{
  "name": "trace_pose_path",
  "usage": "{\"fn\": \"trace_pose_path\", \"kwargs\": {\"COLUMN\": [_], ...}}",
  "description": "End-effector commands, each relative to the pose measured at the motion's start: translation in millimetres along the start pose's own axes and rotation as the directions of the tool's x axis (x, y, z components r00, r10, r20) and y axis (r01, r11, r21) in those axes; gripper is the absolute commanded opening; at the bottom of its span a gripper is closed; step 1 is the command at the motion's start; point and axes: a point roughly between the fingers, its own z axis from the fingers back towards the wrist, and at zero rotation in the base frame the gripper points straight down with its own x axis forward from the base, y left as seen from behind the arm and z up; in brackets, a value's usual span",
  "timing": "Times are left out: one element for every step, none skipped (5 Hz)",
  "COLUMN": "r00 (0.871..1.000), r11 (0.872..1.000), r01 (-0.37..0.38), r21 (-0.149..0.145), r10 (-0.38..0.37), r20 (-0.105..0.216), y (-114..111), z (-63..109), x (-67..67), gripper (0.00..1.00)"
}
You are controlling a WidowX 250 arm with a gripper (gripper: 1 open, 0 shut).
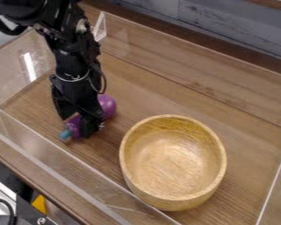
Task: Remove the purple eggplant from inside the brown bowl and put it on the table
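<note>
The eggplant (98, 109) lies on the tabletop (167, 88), left of the empty bowl (174, 163). The end effector (80, 122) straddles it, jaws spread. Placement appears complete; next, lift clear without nudging it.

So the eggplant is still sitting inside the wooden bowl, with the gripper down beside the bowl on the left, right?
Not quite. The camera view shows the wooden bowl empty; the eggplant lies outside it on the table, to the bowl's left. The gripper is indeed down there, right at the eggplant.
</note>
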Motion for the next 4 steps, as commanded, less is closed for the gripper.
{"fn": "trace_pose_path", "kwargs": {"r00": [1.000, 0.999, 0.998, 0.998], "r11": [1.000, 0.999, 0.998, 0.998], "r01": [-0.027, -0.041, -0.058, -0.059], "r21": [0.005, -0.002, -0.011, -0.021], "r10": [0.027, 0.041, 0.058, 0.059], "r20": [0.015, 0.012, 0.005, 0.002], "y": [3.0, 0.7, -5.3, -6.9], "z": [2.5, 0.9, -0.1, 4.6], "x": [-2.3, -6.6, -9.6, -7.8], "gripper": [1.00, 1.00, 1.00, 1.00]}}
